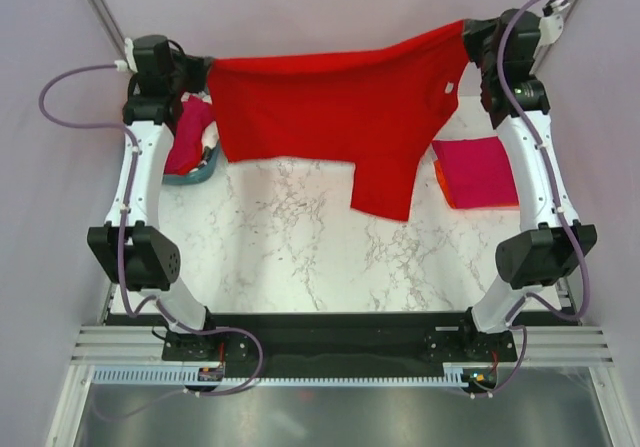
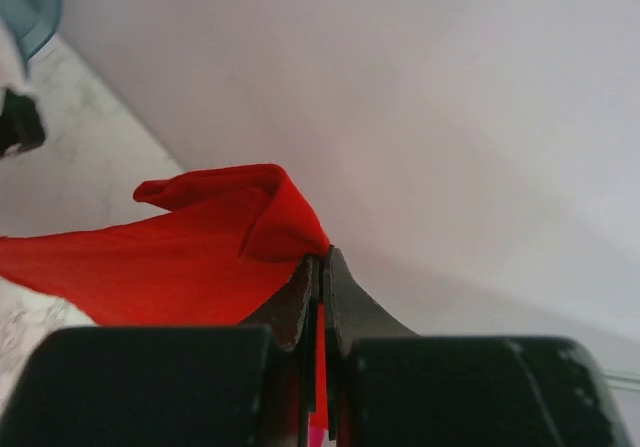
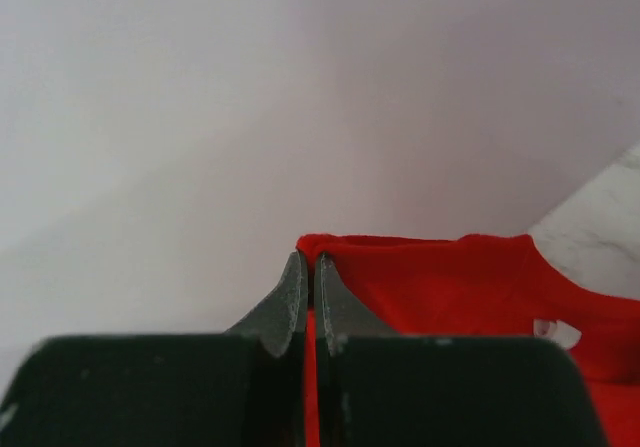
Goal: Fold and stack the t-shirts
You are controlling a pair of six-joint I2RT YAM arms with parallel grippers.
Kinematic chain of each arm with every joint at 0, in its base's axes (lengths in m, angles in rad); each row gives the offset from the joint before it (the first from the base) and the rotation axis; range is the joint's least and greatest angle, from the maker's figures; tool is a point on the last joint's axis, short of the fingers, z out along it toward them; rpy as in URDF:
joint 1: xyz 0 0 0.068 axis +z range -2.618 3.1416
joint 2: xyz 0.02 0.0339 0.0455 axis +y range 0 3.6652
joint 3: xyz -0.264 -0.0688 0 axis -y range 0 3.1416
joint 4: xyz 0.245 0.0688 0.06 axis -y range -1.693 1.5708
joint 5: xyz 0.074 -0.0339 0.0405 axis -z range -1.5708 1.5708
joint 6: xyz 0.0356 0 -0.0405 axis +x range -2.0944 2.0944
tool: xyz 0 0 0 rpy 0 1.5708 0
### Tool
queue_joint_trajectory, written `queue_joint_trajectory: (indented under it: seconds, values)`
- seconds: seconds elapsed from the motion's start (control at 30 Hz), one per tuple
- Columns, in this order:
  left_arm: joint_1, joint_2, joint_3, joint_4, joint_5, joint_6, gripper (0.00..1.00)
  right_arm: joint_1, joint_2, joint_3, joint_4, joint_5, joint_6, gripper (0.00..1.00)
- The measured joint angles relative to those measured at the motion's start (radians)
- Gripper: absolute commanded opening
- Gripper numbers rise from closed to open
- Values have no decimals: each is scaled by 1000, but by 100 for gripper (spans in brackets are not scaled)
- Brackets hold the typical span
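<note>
Top external: red t-shirt (image 1: 330, 107) stretched in the air above marble table (image 1: 300, 257), between left gripper (image 1: 205, 67) and right gripper (image 1: 468, 35). Long axis left-to-right, white tag (image 1: 447, 87) toward the right. Step judged: spreading before folding. Next: lower flat under even tension.
Left wrist: pressed together on red cloth edge.
Right wrist: likewise pinching red cloth.

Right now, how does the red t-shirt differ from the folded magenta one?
The red t-shirt hangs unfolded, pinched between the left gripper and right gripper; the magenta t-shirt lies folded flat, untouched. The red one spans wide; the magenta one is a compact square. Both are plain.
</note>
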Motion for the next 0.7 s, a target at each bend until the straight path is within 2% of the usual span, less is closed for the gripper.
queue_joint_trajectory:
  seconds: [0.17,0.33,0.37,0.5,0.7]
  values:
    - [43,69,196,41,42,-8,2,-84,-10,19,164,-180,42,0]
    - [54,69,205,112,72,-8,2,-129,-57,-75,311,-317,72,0]
    - [55,68,183,131,76,-8,2,-136,-64,-103,329,-336,80,0]
    - [61,56,-74,321,129,-24,2,-174,-69,-282,417,-444,114,0]
    - [76,58,-426,431,184,-31,2,-187,-96,-670,444,-498,127,0]
